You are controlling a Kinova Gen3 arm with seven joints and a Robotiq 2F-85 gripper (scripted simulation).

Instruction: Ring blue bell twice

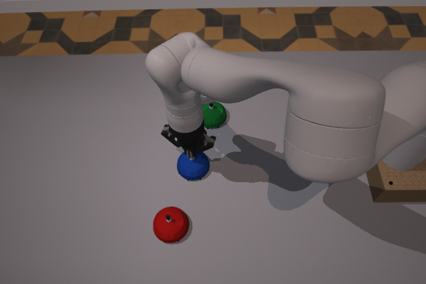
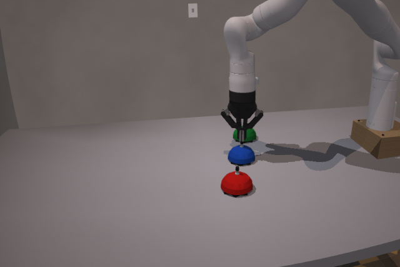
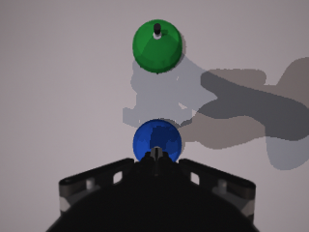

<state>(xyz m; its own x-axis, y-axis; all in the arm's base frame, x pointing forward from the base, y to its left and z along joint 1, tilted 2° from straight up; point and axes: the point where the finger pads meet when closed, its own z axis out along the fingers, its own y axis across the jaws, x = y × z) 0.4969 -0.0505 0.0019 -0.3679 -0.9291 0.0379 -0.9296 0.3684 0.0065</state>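
Note:
The blue bell (image 1: 192, 167) (image 2: 241, 155) (image 3: 157, 138) stands in the middle of a row of three bells on the grey table. My gripper (image 1: 191, 156) (image 2: 241, 141) (image 3: 156, 155) is shut and empty, pointing straight down. Its fingertips are just above the top of the blue bell, right at its button. The green bell (image 1: 214, 114) (image 2: 249, 134) (image 3: 157, 45) stands just behind the gripper with its button up. The red bell (image 1: 170, 224) (image 2: 236, 183) stands in front with its button up.
The arm's wooden base block (image 1: 399, 184) (image 2: 376, 139) sits at the table's right side. The arm reaches over the table from there and casts a dark shadow right of the bells. The table's front edge (image 2: 355, 252) shows at the lower right.

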